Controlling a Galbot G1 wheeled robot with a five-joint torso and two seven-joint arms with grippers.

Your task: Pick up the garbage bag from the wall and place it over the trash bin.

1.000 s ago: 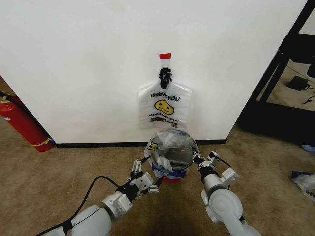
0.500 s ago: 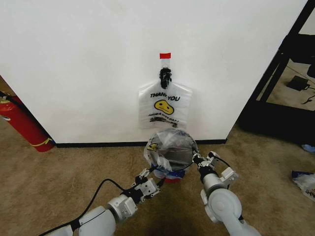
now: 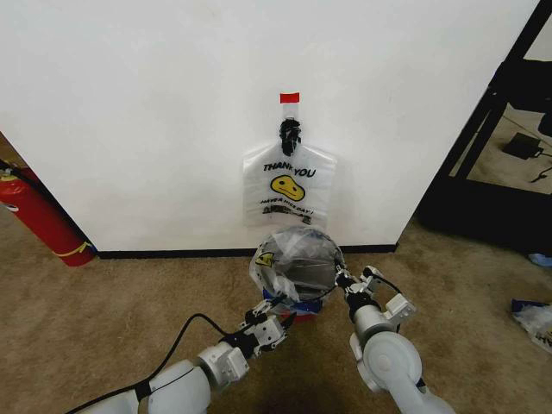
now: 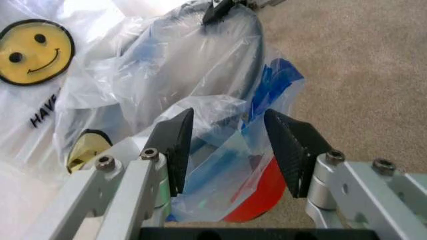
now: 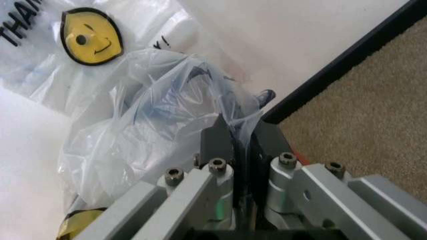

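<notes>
The garbage bag (image 3: 297, 254), thin and translucent with blue patches (image 4: 273, 80), is draped over the blue and red trash bin (image 3: 304, 280) that stands against the wall (image 3: 155, 112). My left gripper (image 3: 276, 321) is low at the bin's front, open, its fingers (image 4: 177, 145) on either side of a fold of bag above the red base (image 4: 257, 195). My right gripper (image 3: 341, 280) is at the bin's right rim, and the right wrist view shows it (image 5: 239, 135) shut on the bag's edge (image 5: 153, 115).
A second, flat smiley bag (image 3: 289, 185) hangs from the black hook (image 3: 289, 134) under a red tape strip (image 3: 289, 97). A red fire extinguisher (image 3: 39, 216) leans at the left. A black frame (image 3: 492, 112) stands at the right. Brown carpet (image 3: 103, 310) surrounds the bin.
My left gripper has moved right and in toward the bin's front base. The bag's left edge now hangs a little lower. The right gripper has stayed at the rim.
</notes>
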